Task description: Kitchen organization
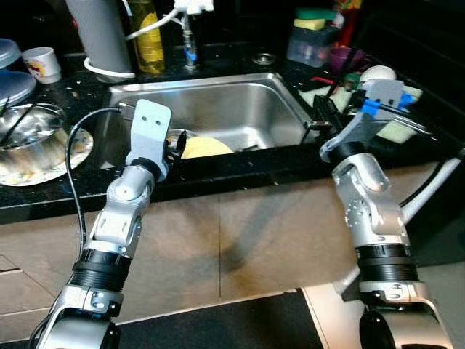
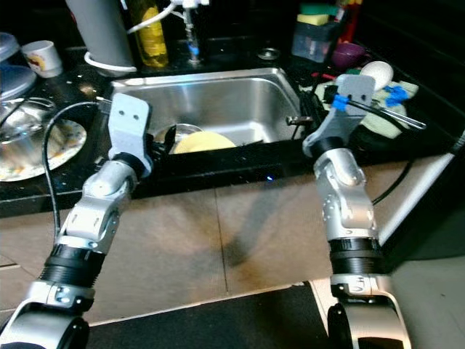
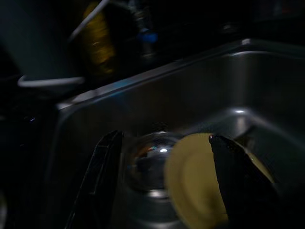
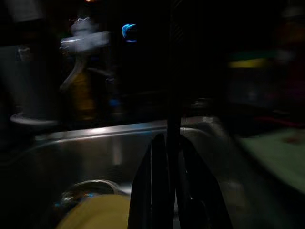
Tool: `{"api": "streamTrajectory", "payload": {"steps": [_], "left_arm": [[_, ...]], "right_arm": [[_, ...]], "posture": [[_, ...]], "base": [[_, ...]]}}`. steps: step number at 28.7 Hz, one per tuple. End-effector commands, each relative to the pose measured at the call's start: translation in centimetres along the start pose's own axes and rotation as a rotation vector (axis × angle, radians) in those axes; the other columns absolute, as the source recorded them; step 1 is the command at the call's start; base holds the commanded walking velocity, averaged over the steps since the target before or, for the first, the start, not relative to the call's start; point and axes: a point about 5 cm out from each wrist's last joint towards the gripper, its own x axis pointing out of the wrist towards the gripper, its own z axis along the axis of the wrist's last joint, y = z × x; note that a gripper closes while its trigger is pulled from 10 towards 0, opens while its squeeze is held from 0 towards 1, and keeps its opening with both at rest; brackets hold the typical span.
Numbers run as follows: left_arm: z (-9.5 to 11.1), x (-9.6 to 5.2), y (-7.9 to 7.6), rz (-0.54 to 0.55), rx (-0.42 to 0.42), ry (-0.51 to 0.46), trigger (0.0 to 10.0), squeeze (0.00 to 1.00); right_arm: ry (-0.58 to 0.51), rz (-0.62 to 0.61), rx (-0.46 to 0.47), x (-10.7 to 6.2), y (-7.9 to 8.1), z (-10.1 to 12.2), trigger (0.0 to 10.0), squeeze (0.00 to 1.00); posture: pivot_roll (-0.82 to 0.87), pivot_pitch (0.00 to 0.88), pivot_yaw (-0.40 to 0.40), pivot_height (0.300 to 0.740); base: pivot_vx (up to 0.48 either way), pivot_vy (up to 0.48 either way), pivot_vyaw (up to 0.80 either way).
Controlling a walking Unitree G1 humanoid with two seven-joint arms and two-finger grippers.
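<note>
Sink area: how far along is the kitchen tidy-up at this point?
Early. Done: nothing visibly. In hand: the left gripper, open, reaches over the sink toward the yellow plate beside a steel bowl; the right gripper, shut, holds a long thin black utensil. Left: the dirty plate and pot on the counter.

You have a stainless steel sink [image 1: 218,102] set into the black counter [image 1: 43,196], and two dishes lie on its floor at the near-left corner. The pale yellow plate [image 1: 205,147] is round and lies tilted, its near part hidden behind the sink's front wall. Just beside it, on the robot's left, sits a shiny metal bowl [image 3: 150,162], mouth up and catching the light; the plate's edge overlaps the bowl's rim, though you cannot tell whether they touch.
</note>
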Motion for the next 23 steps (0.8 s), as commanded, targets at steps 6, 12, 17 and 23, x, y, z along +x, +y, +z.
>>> {"api": "streamTrajectory", "payload": {"steps": [6,12,17,23], "left_arm": [[-0.09,-0.18,-0.26,-0.018,-0.003,-0.002,10.0,0.00],[0.02,-0.12,-0.44,-0.029,-0.001,-0.007,10.0,0.00],[0.06,-0.07,-0.55,-0.035,-0.001,-0.008,10.0,0.00],[0.13,-0.04,-0.55,-0.033,0.000,-0.011,10.0,0.00]], "right_arm": [[-0.007,-0.006,-0.009,-0.24,-0.23,0.03,10.0,0.00],[-0.012,-0.010,-0.010,-0.34,-0.33,0.11,10.0,0.00],[-0.014,-0.014,-0.012,-0.42,-0.45,0.16,10.0,0.00],[-0.016,-0.016,-0.018,-0.42,-0.58,0.23,10.0,0.00]], "posture": [[-0.09,0.135,-0.002,0.740],[-0.09,0.128,0.002,0.740],[-0.09,0.124,0.006,0.740],[-0.09,0.123,0.004,0.740]], "base": [[0.351,0.000,0.00],[0.352,0.000,0.00],[0.354,0.000,0.00],[0.341,0.000,0.00]]}}
